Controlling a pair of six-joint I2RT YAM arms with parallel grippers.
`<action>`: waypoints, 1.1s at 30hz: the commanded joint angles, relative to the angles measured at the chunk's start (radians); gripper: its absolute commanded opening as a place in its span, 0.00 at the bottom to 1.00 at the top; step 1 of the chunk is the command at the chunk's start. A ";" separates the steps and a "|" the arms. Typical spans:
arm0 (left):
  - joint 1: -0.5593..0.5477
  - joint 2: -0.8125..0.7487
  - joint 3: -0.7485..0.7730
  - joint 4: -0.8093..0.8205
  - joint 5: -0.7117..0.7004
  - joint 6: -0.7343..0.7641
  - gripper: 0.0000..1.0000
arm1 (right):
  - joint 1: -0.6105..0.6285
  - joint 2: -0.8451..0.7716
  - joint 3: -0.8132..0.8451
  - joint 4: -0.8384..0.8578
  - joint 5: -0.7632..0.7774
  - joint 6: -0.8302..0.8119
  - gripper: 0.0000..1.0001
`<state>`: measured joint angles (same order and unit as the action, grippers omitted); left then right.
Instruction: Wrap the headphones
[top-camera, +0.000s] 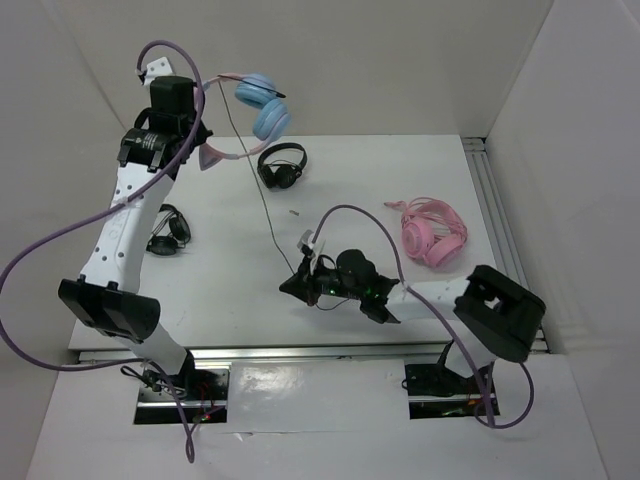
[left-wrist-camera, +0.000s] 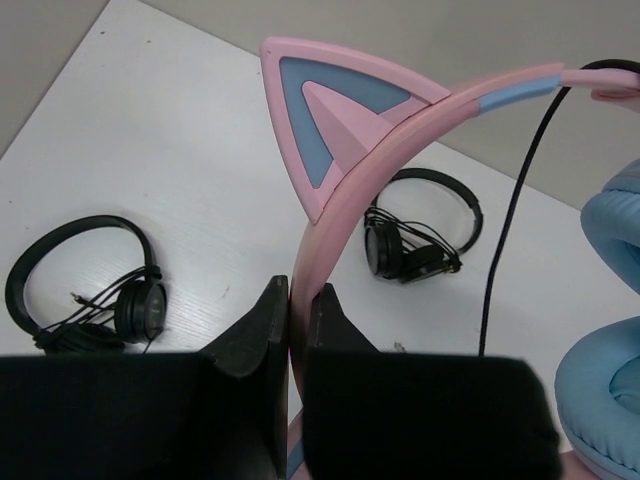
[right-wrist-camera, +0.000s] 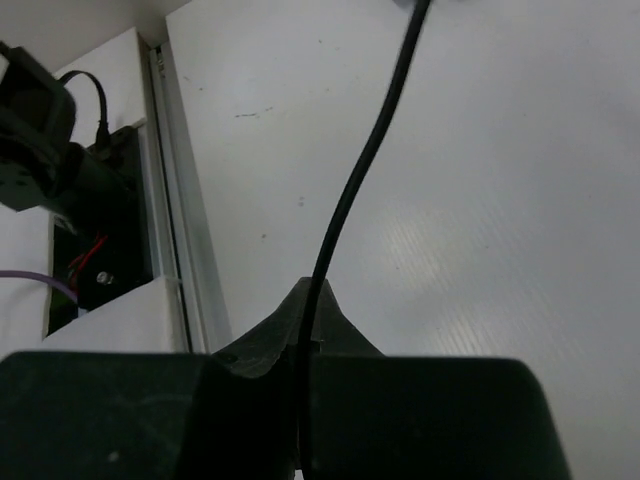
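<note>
The headphones (top-camera: 262, 105), with a pink cat-eared headband and light blue ear cups, hang in the air above the table's far left. My left gripper (top-camera: 198, 140) is shut on the headband. The left wrist view shows its jaws (left-wrist-camera: 298, 295) pinching the pink band (left-wrist-camera: 330, 200) just below a cat ear, with the blue cups (left-wrist-camera: 610, 380) at the right. The thin black cable (top-camera: 262, 195) runs down from the headphones to my right gripper (top-camera: 292, 285), low over the table's middle. In the right wrist view that gripper (right-wrist-camera: 310, 290) is shut on the cable (right-wrist-camera: 360, 180).
Small black headphones (top-camera: 282, 165) lie at the back centre and another black pair (top-camera: 168, 230) lies at the left. All-pink headphones (top-camera: 435, 235) lie at the right. A small bit (top-camera: 294, 212) lies mid-table. White walls enclose the table.
</note>
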<state>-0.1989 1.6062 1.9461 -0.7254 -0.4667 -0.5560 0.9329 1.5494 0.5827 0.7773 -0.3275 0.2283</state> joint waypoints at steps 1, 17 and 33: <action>0.038 -0.020 0.013 0.110 -0.013 -0.039 0.00 | 0.082 -0.147 -0.007 -0.122 0.122 -0.084 0.00; -0.146 -0.026 -0.492 0.142 -0.254 0.178 0.00 | 0.282 -0.407 0.462 -0.829 0.672 -0.509 0.00; -0.442 -0.477 -0.872 0.185 0.118 0.485 0.00 | -0.195 -0.218 0.815 -0.758 0.726 -0.725 0.00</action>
<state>-0.6312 1.2240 1.0897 -0.5175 -0.4824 -0.1642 0.8078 1.3712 1.3262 -0.1436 0.3767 -0.4583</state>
